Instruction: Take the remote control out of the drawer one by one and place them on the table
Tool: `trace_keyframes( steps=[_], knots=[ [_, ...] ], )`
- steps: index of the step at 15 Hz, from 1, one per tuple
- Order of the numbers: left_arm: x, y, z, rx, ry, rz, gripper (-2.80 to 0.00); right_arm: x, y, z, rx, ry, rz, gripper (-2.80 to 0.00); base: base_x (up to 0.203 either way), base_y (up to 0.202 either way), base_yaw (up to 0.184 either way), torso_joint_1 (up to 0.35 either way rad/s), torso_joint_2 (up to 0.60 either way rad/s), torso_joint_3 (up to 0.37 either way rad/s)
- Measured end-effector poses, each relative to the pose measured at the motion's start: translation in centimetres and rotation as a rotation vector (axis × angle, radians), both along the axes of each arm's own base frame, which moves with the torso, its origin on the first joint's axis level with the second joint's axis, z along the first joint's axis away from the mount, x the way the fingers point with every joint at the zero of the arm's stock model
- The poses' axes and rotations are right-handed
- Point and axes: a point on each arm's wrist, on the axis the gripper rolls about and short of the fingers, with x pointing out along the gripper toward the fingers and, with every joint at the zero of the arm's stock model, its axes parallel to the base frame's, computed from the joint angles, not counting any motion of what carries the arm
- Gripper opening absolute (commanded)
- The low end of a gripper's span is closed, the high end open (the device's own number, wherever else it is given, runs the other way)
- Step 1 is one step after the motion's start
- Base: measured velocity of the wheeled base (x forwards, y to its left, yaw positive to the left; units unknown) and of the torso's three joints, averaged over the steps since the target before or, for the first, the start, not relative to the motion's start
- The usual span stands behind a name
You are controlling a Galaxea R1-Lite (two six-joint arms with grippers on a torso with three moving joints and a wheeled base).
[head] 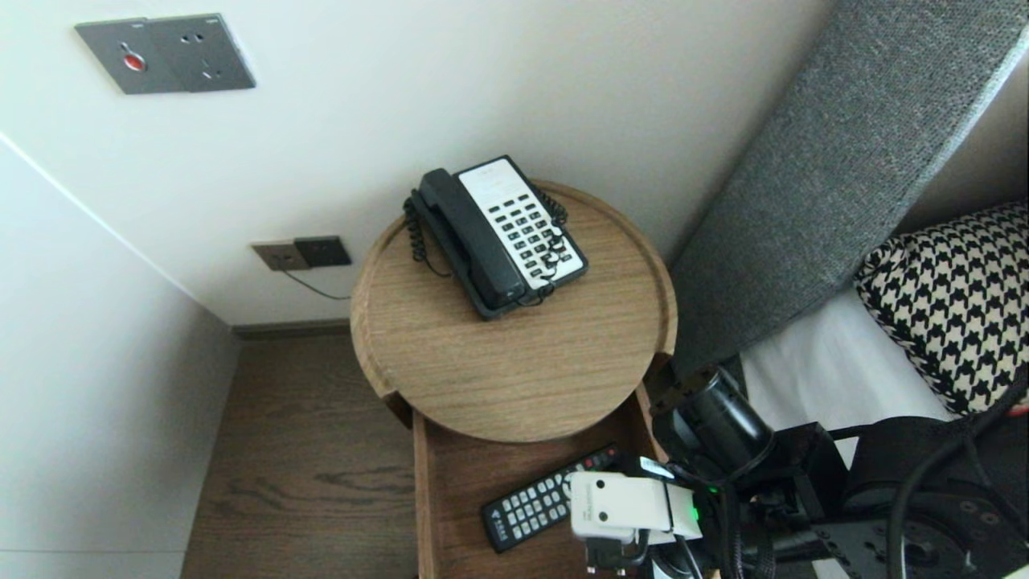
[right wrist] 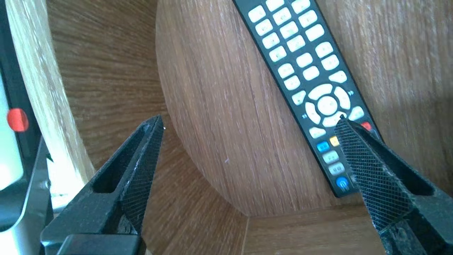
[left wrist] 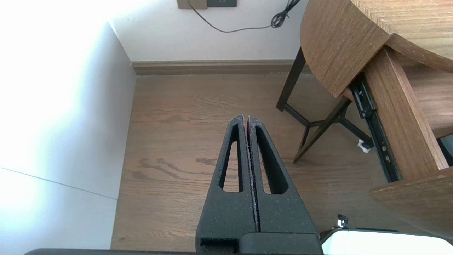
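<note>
With the right gripper (right wrist: 250, 119): hangs low inside the pulled-out brown wooden drawer (head: 458, 474) at the near side of the scene, spread as wide as it goes, holds nothing. Sets one fingertip (right wrist: 354, 148) over the coloured-button end of the long black remote control (right wrist: 308, 71) with white keys, the other well apart over bare drawer floor; cannot tell whether that fingertip touches.

As for the remote control (head: 534, 507): lies flat on the drawer floor, slanted from near left to far right, just below the near edge of the round brown wooden tabletop (head: 514, 378).

On the far part of that top, a black-and-white corded telephone (head: 502, 233), handset cradled.

With the left gripper (left wrist: 246, 118): pressed fully together, empty, hangs left of the table over the dark wooden floor (left wrist: 170, 148).

On the right, a grey fabric headboard (head: 844, 161) and a houndstooth pillow (head: 957, 297).
</note>
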Motion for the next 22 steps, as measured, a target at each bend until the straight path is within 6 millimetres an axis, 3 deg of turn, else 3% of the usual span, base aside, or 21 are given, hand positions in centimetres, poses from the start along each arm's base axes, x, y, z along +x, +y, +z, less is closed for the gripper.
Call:
trace_keyframes(
  steps=[13,22],
  knots=[
    [0.0,0.0,0.0,0.0,0.0,0.0,-2.8,2.0,2.3,-2.5,0.003,-0.003,0.017,0.0,0.0,0.0,0.0,0.0,0.0,0.0],
    [0.0,0.0,0.0,0.0,0.0,0.001,-2.8,3.1,3.3,-2.9,0.041,-0.058,0.019,0.0,0.0,0.0,0.0,0.0,0.0,0.0]
  ],
)
